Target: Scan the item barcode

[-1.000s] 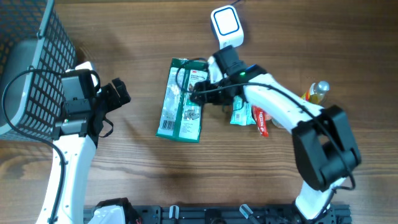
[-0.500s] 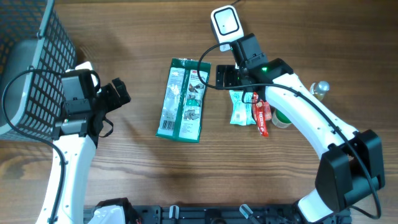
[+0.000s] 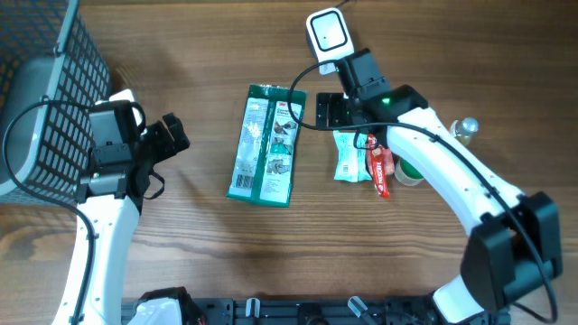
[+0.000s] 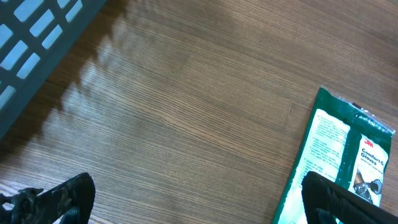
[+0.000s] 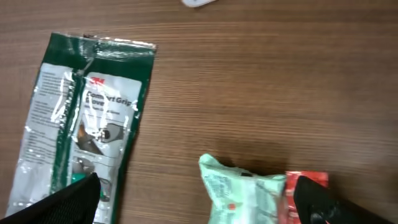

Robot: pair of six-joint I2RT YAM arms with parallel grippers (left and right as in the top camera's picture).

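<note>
The green glove package (image 3: 266,144) lies flat on the wooden table (image 3: 208,54). To its left, the left gripper (image 3: 172,135) hangs with jaws spread, empty. At its upper-right corner is the right gripper (image 3: 323,110) — jaws wide, holding nothing. Farther right of the package lies a mint-green pouch (image 3: 349,155) — the white scanner (image 3: 327,33) stands beyond the package's top-right corner.

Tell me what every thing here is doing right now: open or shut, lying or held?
left gripper: open, empty.
right gripper: open, empty.
green glove pack: lying flat, not held.
pale green pouch: lying flat beside the red packet.
red packet: lying flat, not held.
scanner: resting on the table, untouched.
basket: sitting at the left edge, untouched.
</note>
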